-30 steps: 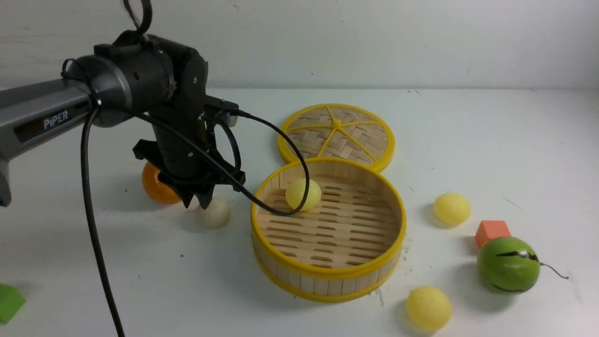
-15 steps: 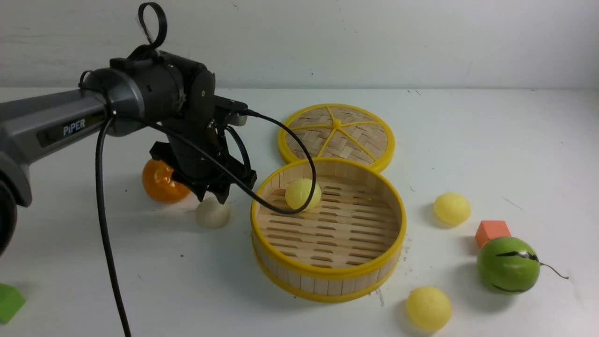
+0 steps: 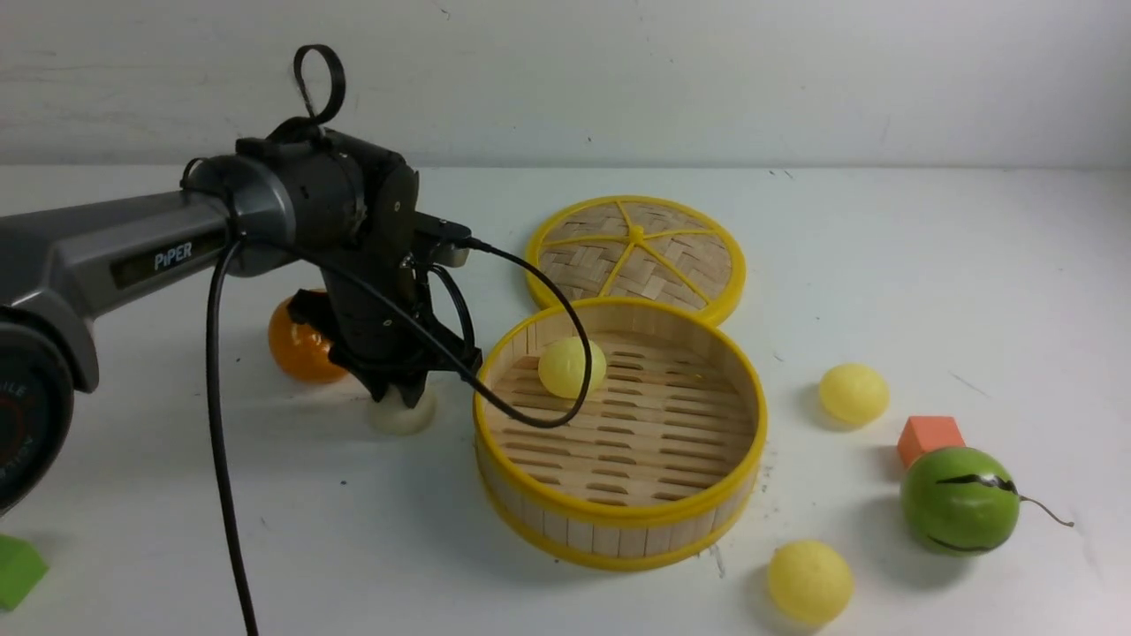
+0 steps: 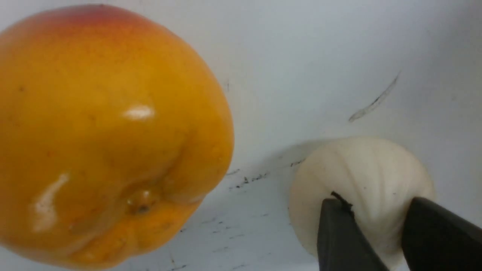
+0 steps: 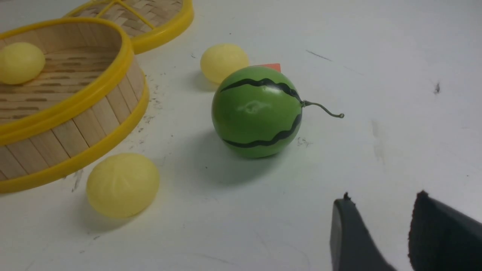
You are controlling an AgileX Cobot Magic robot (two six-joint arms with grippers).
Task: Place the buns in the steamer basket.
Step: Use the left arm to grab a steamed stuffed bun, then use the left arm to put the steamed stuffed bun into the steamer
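Left wrist view: left end effector [image 4: 376, 201] jaws parted astride top of off-white pleated bun [image 4: 361, 177] directly below; firm grip not evident. Bun on desk, just beside steamer basket [image 3: 618, 537], toward desk's left edge. Right end effector [image 5: 383, 195] open, empty, well apart.

The orange [image 3: 299, 349] sat near the white bun [image 3: 402, 417] on its far left and the basket [image 3: 482, 446] just right of it, leaving the left gripper [image 3: 402, 397] a narrow slot from above. Bare table [image 3: 353, 530] lay in front. Right of the basket, the melon [image 3: 959, 499], the block [image 3: 929, 437], the far yellow bun [image 3: 853, 393] and the near yellow bun [image 3: 808, 581] stood scattered.
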